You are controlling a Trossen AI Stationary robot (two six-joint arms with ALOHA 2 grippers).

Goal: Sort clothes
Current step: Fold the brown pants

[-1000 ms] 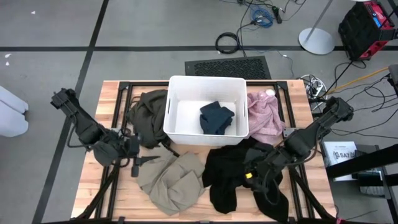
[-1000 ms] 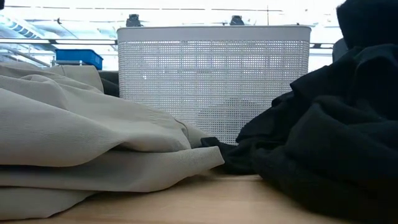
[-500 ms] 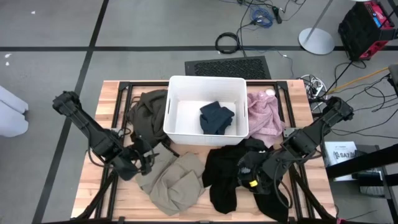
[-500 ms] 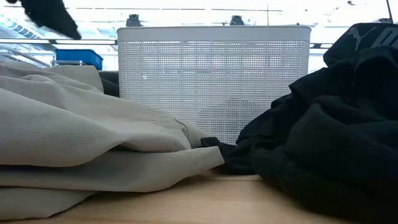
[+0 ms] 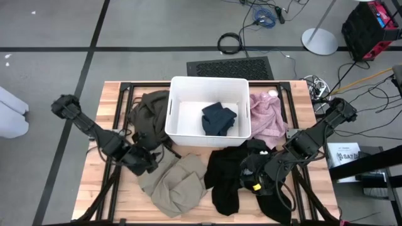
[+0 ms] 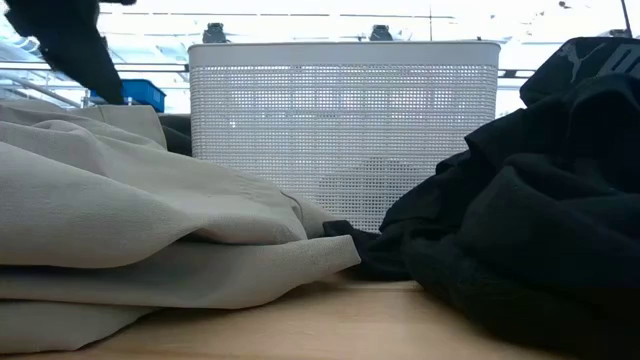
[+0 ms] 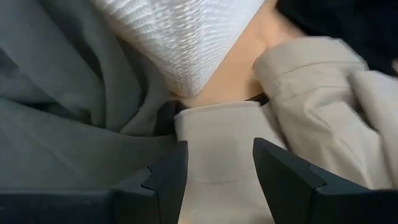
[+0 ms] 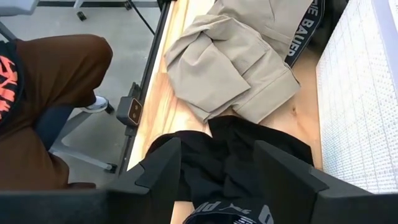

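The beige-khaki garment (image 5: 176, 182) lies crumpled near the table's near-left. The black garment (image 5: 232, 179) lies beside it, toward the right. The white bin (image 5: 179, 129) holds the dark teal-blue garment (image 5: 218, 118). The olive-green garment (image 5: 147, 116) lies left of the bin and the pink one (image 5: 267, 116) right of it. My left gripper (image 7: 217, 171) is open, low over the beige garment's far edge (image 7: 217, 134). My right gripper (image 8: 217, 168) is open over the black garment (image 8: 217, 152). My left gripper's fingers (image 7: 165, 180) stand on either side of a folded flap of the beige garment; I cannot tell whether they touch it. My right gripper's fingers (image 8: 158, 168) stand wide apart over the black cloth near its lettered waistband (image 8: 230, 214); I cannot tell whether they touch it.
The bin's mesh wall (image 6: 340, 130) stands just behind both piles. A black frame (image 5: 125, 94) runs around the tabletop. A person's leg in brown trousers (image 8: 56, 68) and a chair base (image 8: 81, 155) are beside the table's near edge.
My left gripper has moved down to the beige garment's far edge, coming into the low view from above. My right gripper has shifted slightly over the black garment, whose waistband now shows in the low view.
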